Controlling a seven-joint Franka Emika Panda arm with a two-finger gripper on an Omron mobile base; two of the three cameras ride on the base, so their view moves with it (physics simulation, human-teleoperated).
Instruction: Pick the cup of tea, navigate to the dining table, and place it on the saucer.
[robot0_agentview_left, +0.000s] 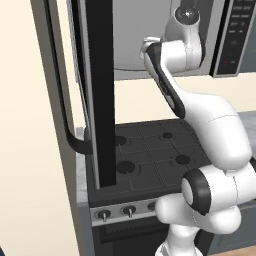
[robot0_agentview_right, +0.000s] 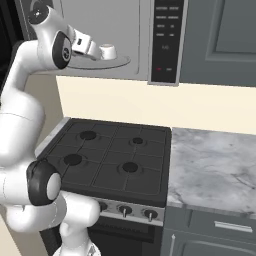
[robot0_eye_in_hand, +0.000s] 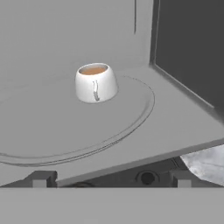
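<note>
Nearest the base cameras, the white Franka arm with dark joints (robot0_agentview_left: 215, 150) rises in front of the black four-burner stove (robot0_agentview_right: 112, 155), whose row of round silver control knobs (robot0_agentview_right: 135, 212) faces the base. To the right of the stove lies a light grey marbled countertop (robot0_agentview_right: 215, 165) over dark slate-grey cabinet fronts.

Above the stove hangs a grey over-range microwave. Its dark-edged door (robot0_agentview_left: 97, 90) stands swung open at the left in the left base view, and its black control panel (robot0_agentview_right: 167, 40) sits at the right of the opening. The arm reaches up to that opening.

In the hand view, the two dark fingertips of the gripper (robot0_eye_in_hand: 111, 178) stand wide apart at the near edge of the microwave floor, with nothing between them. Beyond them lies the round grey turntable plate (robot0_eye_in_hand: 52, 131). The small white cup of tea (robot0_eye_in_hand: 96, 82) stands upright on the far part of that plate, well apart from the fingertips, brown tea visible inside and a dark mark on its near side. In the right base view the cup sits just beyond the gripper's end.
</note>
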